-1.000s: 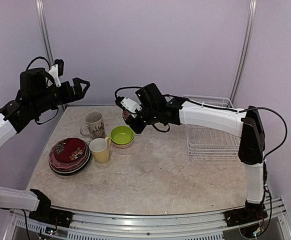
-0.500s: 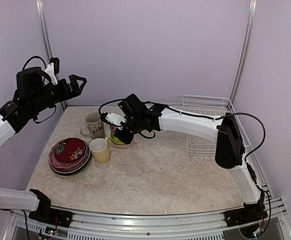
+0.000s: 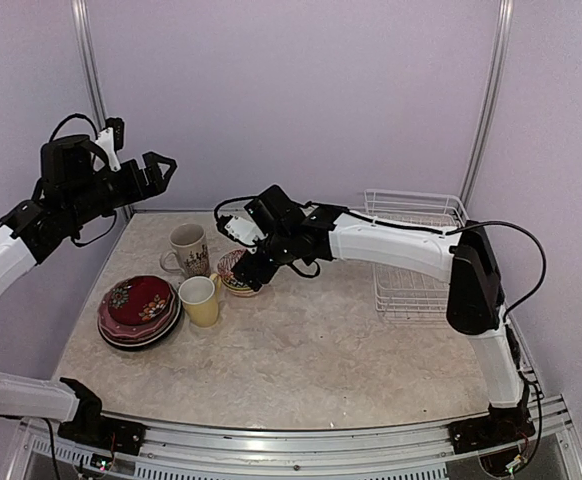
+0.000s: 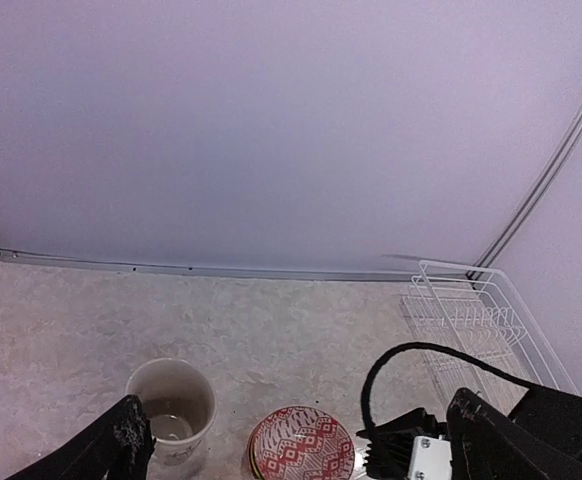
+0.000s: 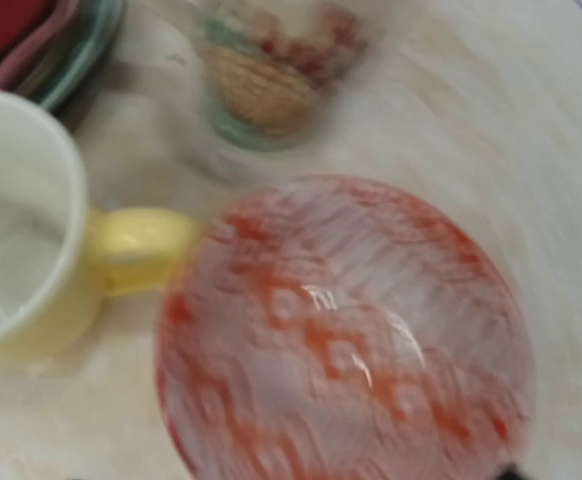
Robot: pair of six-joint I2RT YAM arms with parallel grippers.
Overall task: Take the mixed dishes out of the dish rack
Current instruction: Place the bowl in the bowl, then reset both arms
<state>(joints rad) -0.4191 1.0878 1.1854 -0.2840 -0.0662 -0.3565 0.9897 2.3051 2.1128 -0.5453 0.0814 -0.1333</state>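
A red-patterned small bowl (image 3: 232, 268) (image 4: 301, 445) (image 5: 341, 330) sits nested in the lime-green bowl (image 3: 243, 290). My right gripper (image 3: 249, 270) hovers just over its right side, jaws open; no finger closes on the bowl in the blurred right wrist view. Left of the bowls stand a pale-yellow mug (image 3: 199, 298) (image 5: 21, 270) and a beige patterned mug (image 3: 188, 248) (image 4: 171, 410). A stack of plates (image 3: 138, 308) with a red one on top lies further left. The white dish rack (image 3: 421, 255) (image 4: 471, 320) shows only bare wires. My left gripper (image 3: 161, 165) (image 4: 299, 415) hangs open, high above the table's left rear.
The right arm stretches across the table's rear from the rack to the bowls, its cable (image 4: 391, 365) looping above them. A metal post (image 3: 89, 70) stands close behind the left arm. Bare marbled tabletop (image 3: 311, 350) lies in front of the dishes.
The right gripper carried the patterned bowl down onto the lime-green bowl, let go of it and drew back slightly to the right. The left arm barely shifted.
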